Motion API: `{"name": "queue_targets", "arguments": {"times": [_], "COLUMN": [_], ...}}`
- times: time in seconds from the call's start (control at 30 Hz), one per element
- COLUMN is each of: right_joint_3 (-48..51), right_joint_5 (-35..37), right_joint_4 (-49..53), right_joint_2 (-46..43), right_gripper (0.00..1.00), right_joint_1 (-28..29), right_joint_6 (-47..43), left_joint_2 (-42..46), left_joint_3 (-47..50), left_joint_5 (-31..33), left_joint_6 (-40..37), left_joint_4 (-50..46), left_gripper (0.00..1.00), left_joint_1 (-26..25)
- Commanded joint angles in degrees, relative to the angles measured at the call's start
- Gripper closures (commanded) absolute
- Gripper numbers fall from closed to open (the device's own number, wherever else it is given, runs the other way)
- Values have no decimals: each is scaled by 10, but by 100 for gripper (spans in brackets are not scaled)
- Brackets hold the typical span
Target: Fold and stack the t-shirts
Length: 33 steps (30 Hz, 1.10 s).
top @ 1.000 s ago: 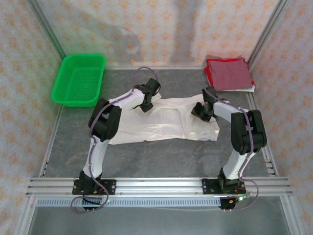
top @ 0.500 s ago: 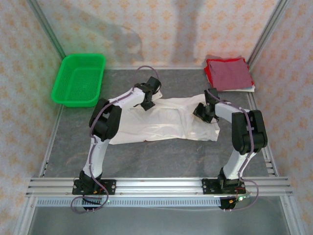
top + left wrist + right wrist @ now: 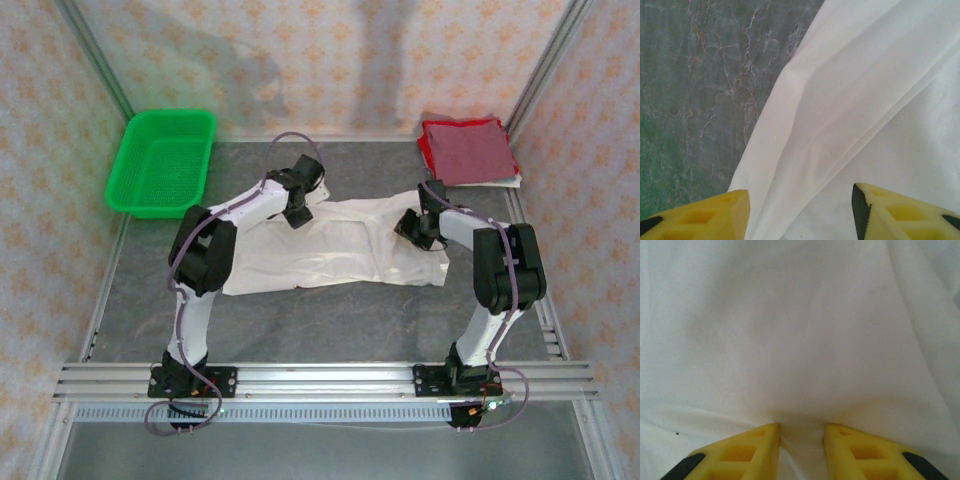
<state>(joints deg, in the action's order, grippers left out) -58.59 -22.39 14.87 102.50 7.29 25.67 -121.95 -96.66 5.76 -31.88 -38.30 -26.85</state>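
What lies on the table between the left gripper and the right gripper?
The white t-shirt lies spread across the whole stretch between the left gripper and the right gripper, as the top external view shows.

The widest free room is the bare strip of grey marbled desk (image 3: 330,320) between the near hem of the spread white cloth t-shirt (image 3: 330,250) and the silver aluminium rail (image 3: 330,378). Bare desk also runs along the far edge, between the green plastic mesh basket (image 3: 160,165) in the far left corner and the folded dark red t-shirt (image 3: 468,150) in the far right corner. Over the white cloth, the gap between the left hand (image 3: 297,213) and the right hand (image 3: 410,228) is open. Patterned walls (image 3: 330,60) close three sides.
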Motion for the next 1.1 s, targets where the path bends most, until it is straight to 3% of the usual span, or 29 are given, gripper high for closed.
{"name": "queue_targets", "arguments": {"times": [0.0,0.17,0.33,0.47,0.53,0.67,0.83,1.07], "right_joint_3": [10,12,15,18,20,22,22,20], "right_joint_5": [4,1,-1,-3,-3,-4,-8,-1], "right_joint_4": [6,6,6,5,4,2,-1,1], "right_joint_2": [16,11,7,5,4,6,11,17], "right_gripper": [70,70,71,71,71,71,71,71], "right_joint_1": [-4,-4,-7,-10,-11,-11,-12,-13], "right_joint_6": [7,8,7,7,6,7,7,10], "left_joint_2": [-31,-75,-96,-94,-86,-65,-35,19], "left_joint_3": [-23,-69,-86,-90,-88,-78,-66,-27], "left_joint_5": [-13,11,31,33,31,36,48,40], "left_joint_6": [-26,-38,-42,-37,-35,-32,-28,-16], "left_joint_4": [-9,-19,-7,-3,-8,-9,-18,-22], "left_gripper": [41,41,49,67,87,88,100,100], "left_joint_1": [3,3,4,5,5,5,5,-6]}}
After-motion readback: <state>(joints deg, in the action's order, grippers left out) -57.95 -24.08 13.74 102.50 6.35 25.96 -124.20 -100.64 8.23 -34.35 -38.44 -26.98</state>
